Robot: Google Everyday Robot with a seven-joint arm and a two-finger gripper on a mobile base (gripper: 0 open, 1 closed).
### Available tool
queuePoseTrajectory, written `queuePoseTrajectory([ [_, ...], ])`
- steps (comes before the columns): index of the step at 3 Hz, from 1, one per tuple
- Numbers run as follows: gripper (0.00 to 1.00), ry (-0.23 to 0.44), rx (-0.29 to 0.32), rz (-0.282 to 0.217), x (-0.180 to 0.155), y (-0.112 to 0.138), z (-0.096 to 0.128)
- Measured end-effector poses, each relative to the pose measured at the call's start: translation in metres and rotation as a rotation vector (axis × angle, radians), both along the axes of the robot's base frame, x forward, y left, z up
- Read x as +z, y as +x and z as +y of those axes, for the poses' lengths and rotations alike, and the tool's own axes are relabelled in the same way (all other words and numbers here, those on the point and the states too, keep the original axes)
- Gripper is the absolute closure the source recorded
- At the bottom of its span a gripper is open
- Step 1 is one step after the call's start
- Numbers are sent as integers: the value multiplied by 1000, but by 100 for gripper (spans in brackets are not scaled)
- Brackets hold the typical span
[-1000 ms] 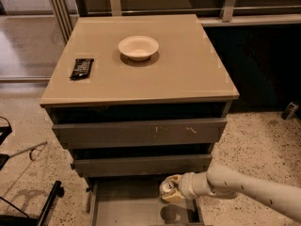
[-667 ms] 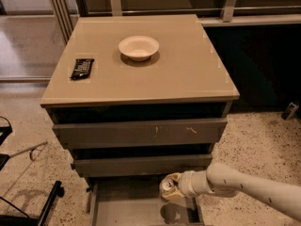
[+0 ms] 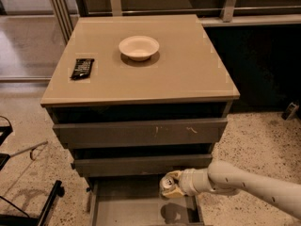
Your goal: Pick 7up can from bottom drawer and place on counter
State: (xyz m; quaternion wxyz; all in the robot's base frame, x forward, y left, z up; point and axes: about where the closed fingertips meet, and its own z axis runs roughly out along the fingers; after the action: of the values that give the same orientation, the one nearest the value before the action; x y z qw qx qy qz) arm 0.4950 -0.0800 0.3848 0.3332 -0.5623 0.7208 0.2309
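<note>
The 7up can (image 3: 166, 185) hangs tilted above the counter's (image 3: 188, 74) pulled-out bottom drawer (image 3: 122, 206), near its right wall, clamped in the gripper (image 3: 170, 187). The counter's front and right edges lie open; a bowl (image 3: 138, 47) and a dark packet (image 3: 82, 68) sit back and left.

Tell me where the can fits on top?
The gripper holds the can over the drawer. The counter is bare right of the bowl and along the front edge. Busier spots: around the bowl and the dark packet at left.
</note>
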Motion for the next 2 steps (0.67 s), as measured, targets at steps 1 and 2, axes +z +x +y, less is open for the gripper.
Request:
queuePoseTrajectory([
  [1, 100, -1, 7, 18, 63, 1, 6],
  [2, 100, -4, 11, 30, 147, 7, 12],
])
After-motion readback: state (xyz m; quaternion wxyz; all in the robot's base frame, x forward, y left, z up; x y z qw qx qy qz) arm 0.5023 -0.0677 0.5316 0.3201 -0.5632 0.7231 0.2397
